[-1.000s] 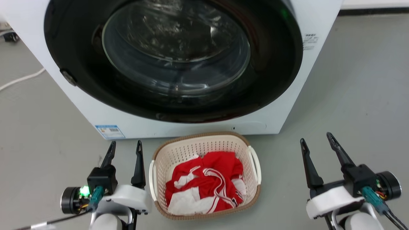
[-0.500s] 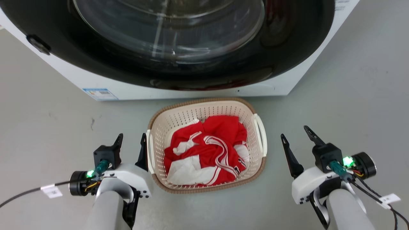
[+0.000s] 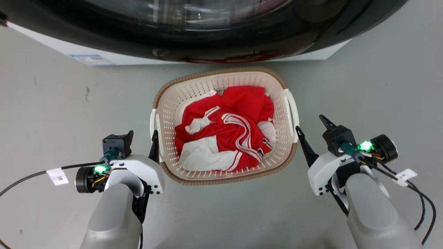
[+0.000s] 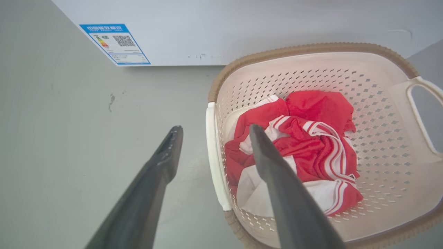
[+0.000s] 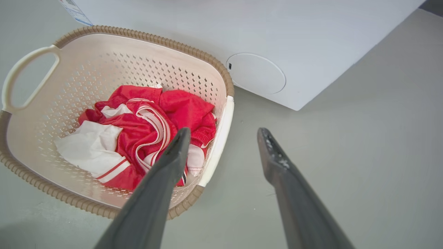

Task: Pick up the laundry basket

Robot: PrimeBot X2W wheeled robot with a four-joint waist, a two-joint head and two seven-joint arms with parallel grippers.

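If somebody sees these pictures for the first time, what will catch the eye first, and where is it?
First come the red and white clothes, heaped in the cream laundry basket on the grey floor, in the middle of the head view. Above the basket looms the big dark round door of the washer. The left gripper and the right gripper stand open, one at each side of the basket.

One laundry basket (image 3: 221, 71) (two handles (image 3: 152, 121) (image 3: 293, 110)), one washer (image 3: 207, 41), one clothing heap (image 3: 238, 103), two grippers (image 3: 143, 133) (image 3: 309, 122)

head camera overhead, both wrist cameras share basket (image 3: 187, 93)
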